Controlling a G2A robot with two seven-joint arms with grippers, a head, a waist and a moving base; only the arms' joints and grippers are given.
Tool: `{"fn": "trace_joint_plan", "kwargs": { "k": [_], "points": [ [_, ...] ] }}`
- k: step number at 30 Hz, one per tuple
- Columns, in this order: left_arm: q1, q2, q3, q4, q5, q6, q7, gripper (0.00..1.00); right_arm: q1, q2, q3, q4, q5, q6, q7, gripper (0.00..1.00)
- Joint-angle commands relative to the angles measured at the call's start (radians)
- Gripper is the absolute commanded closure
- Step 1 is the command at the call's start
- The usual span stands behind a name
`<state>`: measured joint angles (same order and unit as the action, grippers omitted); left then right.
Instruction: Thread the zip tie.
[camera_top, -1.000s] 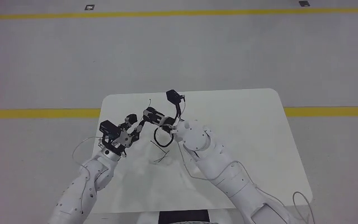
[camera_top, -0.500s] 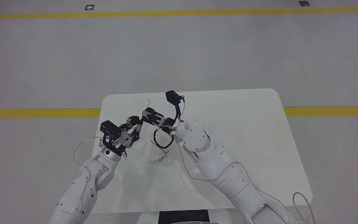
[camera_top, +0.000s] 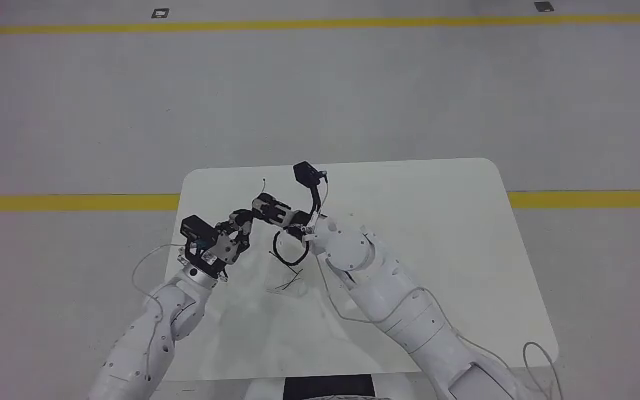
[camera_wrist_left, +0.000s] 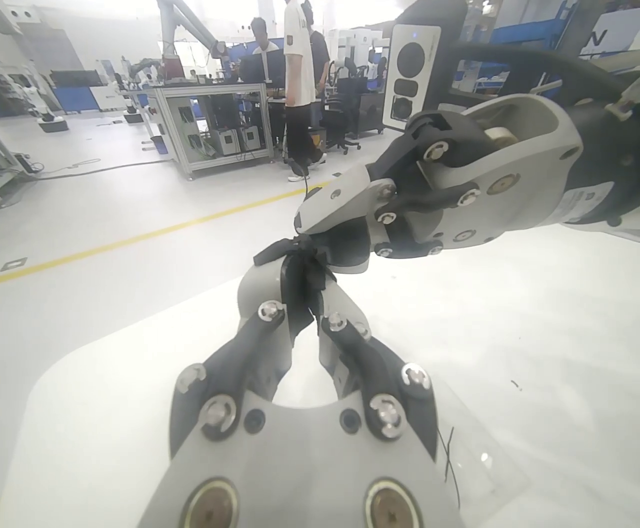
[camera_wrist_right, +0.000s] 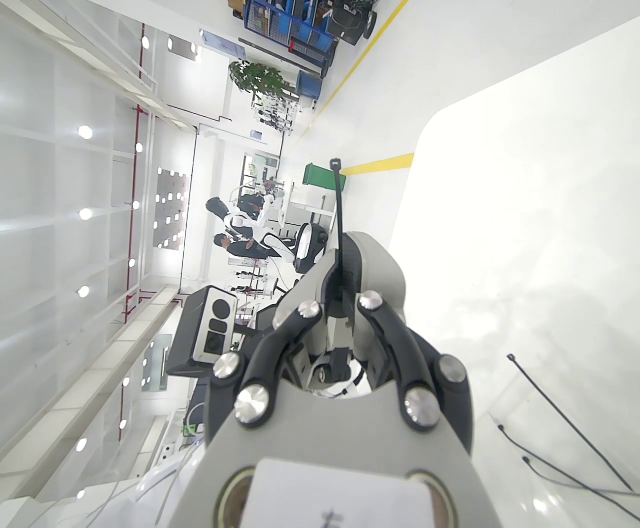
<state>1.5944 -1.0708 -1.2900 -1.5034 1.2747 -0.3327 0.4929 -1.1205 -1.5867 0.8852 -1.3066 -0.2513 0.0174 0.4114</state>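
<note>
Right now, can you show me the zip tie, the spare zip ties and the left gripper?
zip tie (camera_wrist_right: 340, 220): right wrist view, middle of its strap.
spare zip ties (camera_wrist_right: 570, 423): right wrist view, strap of the longest one.
left gripper (camera_wrist_left: 300, 280): left wrist view, between its fingertips.

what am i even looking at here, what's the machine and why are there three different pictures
It is a robot with two arms working at a white table. The top view looks down from above: the left arm and the right arm meet over the table. The other two pictures come from cameras on each wrist, so each looks along its own fingers. In the left wrist view, the left fingers are shut on a black zip tie, and the right fingers reach right up to it. In the right wrist view, the right fingers pinch a zip tie strap whose head end sticks out beyond them; it looks like the same tie. A few loose zip ties lie on the table.
</note>
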Motion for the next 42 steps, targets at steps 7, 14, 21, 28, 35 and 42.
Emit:
{"fn": "trace_joint_plan", "kwargs": {
  "k": [7, 14, 21, 28, 35, 42],
  "points": [
    [0.003, 0.002, -0.008, -0.002, -0.002, -0.007, 0.001, 1.00, -0.006, 0.002, 0.007, 0.000, 0.007, 0.004, -0.015, 0.00],
    [0.006, 0.006, -0.002, -0.008, -0.005, -0.007, -0.002, 1.00, -0.018, 0.006, 0.018, -0.015, 0.002, 0.003, -0.025, 0.00],
    [0.018, 0.034, 0.043, -0.053, -0.148, -0.007, -0.043, 1.00, -0.049, 0.025, 0.064, -0.043, -0.034, -0.003, -0.014, 0.00],
    [0.016, 0.120, 0.078, -0.105, -0.329, -0.007, -0.135, 1.00, -0.069, 0.052, 0.120, -0.069, -0.059, -0.042, 0.088, 0.00],
    [0.012, 0.157, 0.096, -0.115, -0.369, -0.007, -0.155, 1.00, -0.070, 0.053, 0.122, -0.071, -0.059, -0.044, 0.092, 0.00],
    [0.009, 0.156, 0.098, -0.111, -0.378, -0.004, -0.167, 1.00, -0.070, 0.053, 0.122, -0.071, -0.059, -0.044, 0.092, 0.00]
  ]
}}
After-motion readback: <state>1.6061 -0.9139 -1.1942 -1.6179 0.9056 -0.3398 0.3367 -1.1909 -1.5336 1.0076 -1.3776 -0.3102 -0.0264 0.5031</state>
